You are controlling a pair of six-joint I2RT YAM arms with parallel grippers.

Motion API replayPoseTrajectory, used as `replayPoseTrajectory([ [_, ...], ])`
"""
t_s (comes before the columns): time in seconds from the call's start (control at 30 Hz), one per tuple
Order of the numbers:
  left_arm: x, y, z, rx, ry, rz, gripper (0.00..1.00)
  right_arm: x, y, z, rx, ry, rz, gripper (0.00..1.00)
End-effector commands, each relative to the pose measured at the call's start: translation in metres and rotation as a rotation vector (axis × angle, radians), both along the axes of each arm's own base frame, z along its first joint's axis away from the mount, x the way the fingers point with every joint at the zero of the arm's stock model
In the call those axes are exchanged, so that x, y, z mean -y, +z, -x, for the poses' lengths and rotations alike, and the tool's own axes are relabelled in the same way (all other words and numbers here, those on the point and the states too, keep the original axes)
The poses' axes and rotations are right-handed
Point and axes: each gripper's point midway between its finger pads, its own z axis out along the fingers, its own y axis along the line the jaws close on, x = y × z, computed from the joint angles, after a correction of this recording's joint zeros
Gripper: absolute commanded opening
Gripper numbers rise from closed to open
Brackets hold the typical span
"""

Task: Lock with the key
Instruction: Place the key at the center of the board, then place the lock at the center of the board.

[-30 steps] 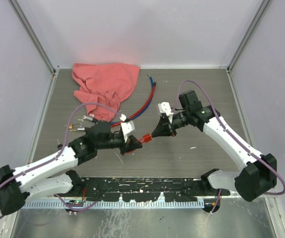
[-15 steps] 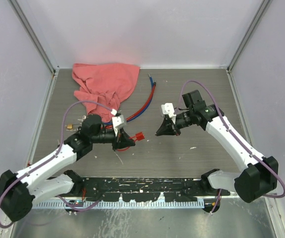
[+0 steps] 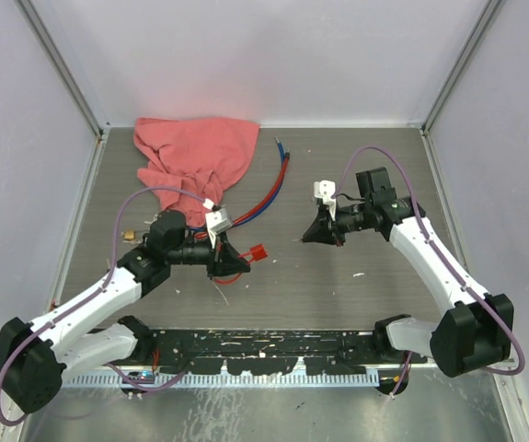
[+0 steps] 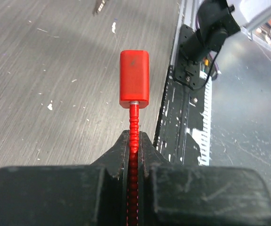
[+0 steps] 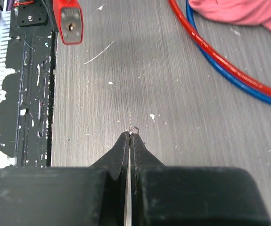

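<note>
Left pincer (image 4: pixel 134 141), seen from the left wrist: jaws closed tight on the ribbed red shank (image 4: pixel 133 120) of the red lock (image 4: pixel 134 77). Block-shaped lock body projecting just beyond the fingertips, in line with the jaws.

Same grip from above: left pincer (image 3: pixel 230 261) pointing toward the right arm, with the red lock (image 3: pixel 260 255) at its tip, near the middle of the worktop (image 3: pixel 356 285). The lock body hangs clear of the worktop.

Right pincer (image 5: pixel 128 136), seen from the right wrist: jaws pressed together, with a thin metal sliver (image 5: pixel 134 128) pinched at the very tips. Too small to identify as the key with certainty. Keyhole face of the red lock (image 5: pixel 70 21) turned toward this camera, at the upper left and apart from the fingertips.

From above: right pincer (image 3: pixel 308 238) facing the lock across a gap of bare worktop.

Beyond the pincers: red hose (image 3: pixel 273 187) and blue hose (image 3: pixel 266 204) lying side by side, and a pink cloth (image 3: pixel 195 157) crumpled at the far left corner. Black rail (image 3: pixel 264 345) along the near edge.
</note>
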Motion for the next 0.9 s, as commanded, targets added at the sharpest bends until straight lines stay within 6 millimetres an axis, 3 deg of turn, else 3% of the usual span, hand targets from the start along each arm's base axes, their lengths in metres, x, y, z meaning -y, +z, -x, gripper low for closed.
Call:
replayPoseTrajectory([
  [0.0, 0.009, 0.011, -0.033, -0.043, 0.177, 0.085, 0.0, 0.005, 0.001, -0.008, -0.055, -0.068, -0.084, 0.01],
  [0.17, 0.031, 0.012, -0.081, -0.302, 0.387, 0.176, 0.0, 0.038, 0.002, -0.055, -0.155, -0.348, -0.152, 0.01],
  [0.33, 0.07, 0.006, -0.134, -0.477, 0.467, 0.188, 0.0, 0.067, -0.012, -0.091, -0.258, -0.548, -0.181, 0.01],
  [0.43, 0.098, -0.009, -0.166, -0.524, 0.531, 0.175, 0.0, 0.085, -0.019, -0.109, -0.328, -0.612, -0.202, 0.01],
  [0.6, 0.159, -0.026, -0.201, -0.561, 0.567, 0.171, 0.0, 0.115, -0.02, -0.145, -0.423, -0.69, -0.225, 0.01],
  [0.67, 0.183, -0.024, -0.219, -0.593, 0.589, 0.185, 0.0, 0.127, -0.026, -0.16, -0.446, -0.746, -0.205, 0.01],
  [0.87, 0.221, -0.053, -0.259, -0.658, 0.723, 0.15, 0.0, 0.166, -0.049, -0.208, -0.463, -1.026, -0.237, 0.02],
])
